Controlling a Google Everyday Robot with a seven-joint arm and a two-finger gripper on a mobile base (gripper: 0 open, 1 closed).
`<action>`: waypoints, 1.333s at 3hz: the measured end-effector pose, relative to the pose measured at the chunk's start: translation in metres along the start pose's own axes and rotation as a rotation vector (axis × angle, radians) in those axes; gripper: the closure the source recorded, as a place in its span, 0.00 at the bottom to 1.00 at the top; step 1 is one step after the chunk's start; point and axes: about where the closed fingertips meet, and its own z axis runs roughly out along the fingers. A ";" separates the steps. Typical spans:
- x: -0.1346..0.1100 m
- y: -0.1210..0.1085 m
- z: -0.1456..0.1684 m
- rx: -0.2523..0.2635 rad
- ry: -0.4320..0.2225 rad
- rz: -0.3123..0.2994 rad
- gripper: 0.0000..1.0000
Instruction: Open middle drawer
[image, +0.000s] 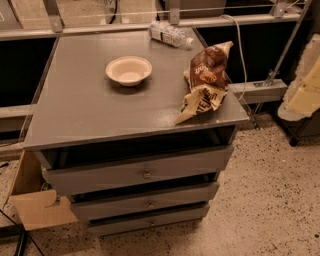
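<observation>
A grey cabinet (125, 115) has three drawer fronts stacked under its top. The middle drawer (175, 197) is the mid-sized grey front, with a small round metal knob (149, 204). It sits below the widest front (100, 177) and above the narrowest one (175, 216). A dark gap shows above each front. My gripper (302, 87) is the cream shape at the right edge, well above the cabinet top and well to the right of the drawers, touching nothing.
On the cabinet top lie a white bowl (129, 70), a brown snack bag (206, 80) at the right front corner and a plastic bottle (169, 34) at the back. A cardboard box (35, 200) stands at the cabinet's left. Speckled floor (270, 200) lies to the right.
</observation>
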 end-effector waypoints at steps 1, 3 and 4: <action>0.000 0.000 0.000 0.000 0.000 0.000 0.00; 0.000 0.000 0.000 0.000 0.000 0.000 0.00; 0.000 0.000 0.000 0.000 0.000 0.000 0.00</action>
